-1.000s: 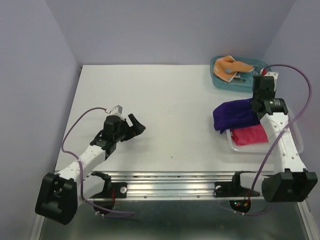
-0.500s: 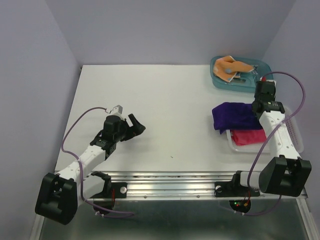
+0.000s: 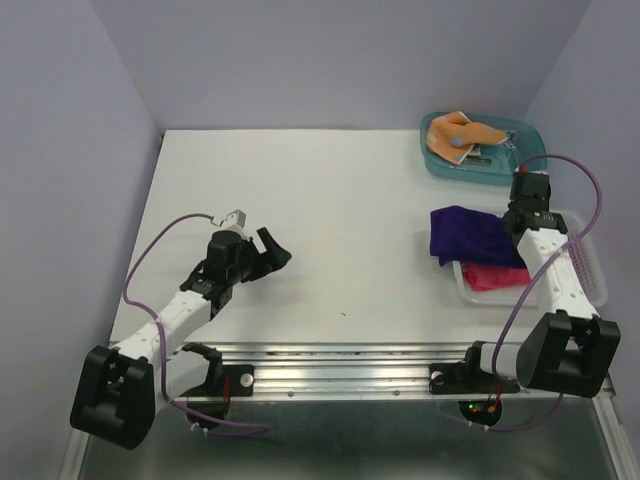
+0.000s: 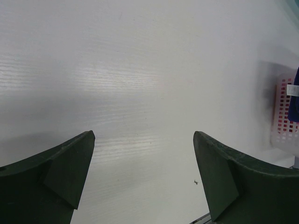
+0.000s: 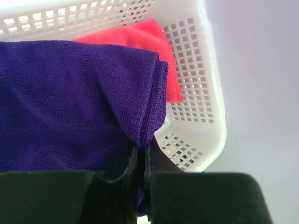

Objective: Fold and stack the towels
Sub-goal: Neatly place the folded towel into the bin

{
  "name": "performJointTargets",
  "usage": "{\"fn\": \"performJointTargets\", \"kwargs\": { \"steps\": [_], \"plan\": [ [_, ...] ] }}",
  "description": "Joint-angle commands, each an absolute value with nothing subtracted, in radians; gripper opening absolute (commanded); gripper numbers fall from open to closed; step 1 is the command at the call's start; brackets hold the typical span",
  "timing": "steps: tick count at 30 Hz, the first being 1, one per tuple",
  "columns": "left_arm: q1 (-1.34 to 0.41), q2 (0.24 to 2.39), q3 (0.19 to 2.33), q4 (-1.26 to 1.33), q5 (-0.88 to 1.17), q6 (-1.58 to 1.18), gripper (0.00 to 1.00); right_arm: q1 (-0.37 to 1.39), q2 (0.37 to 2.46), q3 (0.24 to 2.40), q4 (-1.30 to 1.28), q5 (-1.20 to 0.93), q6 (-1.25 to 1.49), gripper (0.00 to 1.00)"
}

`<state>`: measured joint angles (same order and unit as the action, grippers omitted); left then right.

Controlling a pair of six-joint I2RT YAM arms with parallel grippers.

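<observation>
Pinching a bunched hem of the dark purple towel (image 5: 70, 102) in the right gripper (image 5: 140, 156), with its fingers pressed almost together on the fold. Draping the rest of that towel over the left rim of the white basket (image 5: 201, 116), spilling partly onto the table (image 3: 330, 200) at the right side. Showing the pink-red towel (image 5: 135, 35) inside the basket, lying under the purple cloth and poking one corner out past its edge. Leaving the orange towel (image 3: 452, 137) crumpled in the teal tray (image 3: 522, 130) at the far right corner, possibly beside some small pale items, too small to tell. Holding the left gripper (image 4: 144, 135) spread wide and gripping nothing, hovering low over bare table left of centre, well apart from all three towels.
</observation>
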<state>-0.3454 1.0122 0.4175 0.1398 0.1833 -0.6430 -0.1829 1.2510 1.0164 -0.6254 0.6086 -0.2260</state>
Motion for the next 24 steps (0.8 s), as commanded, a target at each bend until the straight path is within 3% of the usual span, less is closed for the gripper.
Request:
{"fn": "performJointTargets", "kwargs": {
  "steps": [1, 24],
  "plan": [
    [-0.348, 0.999, 0.434, 0.186, 0.193, -0.621, 0.99, -0.195, 1.224, 1.005, -0.609, 0.664, -0.247, 0.01],
    [-0.348, 1.014, 0.433, 0.193, 0.184, -0.621, 0.99, -0.224, 1.229, 0.95, -0.359, 0.767, -0.408, 0.01]
  ]
}}
